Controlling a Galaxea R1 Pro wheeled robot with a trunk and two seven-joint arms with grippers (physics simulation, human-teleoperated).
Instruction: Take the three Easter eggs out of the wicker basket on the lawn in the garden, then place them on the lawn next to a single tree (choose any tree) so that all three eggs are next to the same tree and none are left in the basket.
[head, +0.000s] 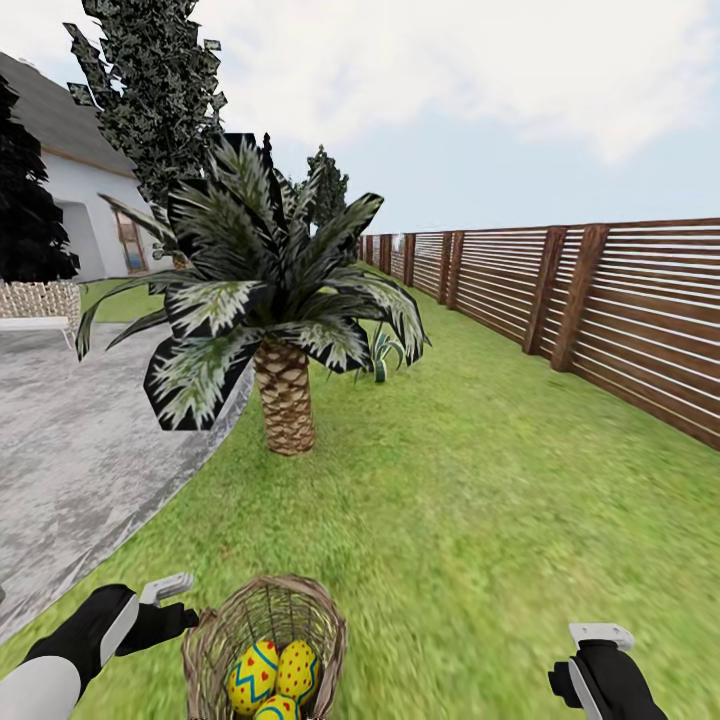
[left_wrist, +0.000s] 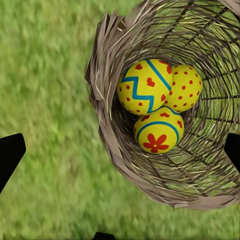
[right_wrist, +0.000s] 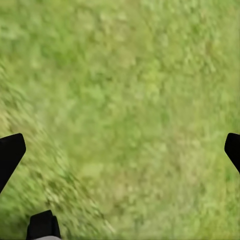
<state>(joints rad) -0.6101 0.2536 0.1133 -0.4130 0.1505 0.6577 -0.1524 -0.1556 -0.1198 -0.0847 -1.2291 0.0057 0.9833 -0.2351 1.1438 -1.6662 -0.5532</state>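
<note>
The wicker basket stands on the lawn right in front of me, with three yellow Easter eggs inside. In the left wrist view they lie together on its bottom: a zigzag egg, a red-dotted egg and a flower egg. My left gripper hovers open just left of the basket rim, above the basket, holding nothing. My right gripper is open over bare grass, well right of the basket. A tree with a mottled crown rises behind the palm, its trunk hidden.
A short palm with a scaly trunk stands a few steps ahead. A grey paved path runs along the left, with a house behind. A brown slat fence lines the right side. Open grass lies between palm and fence.
</note>
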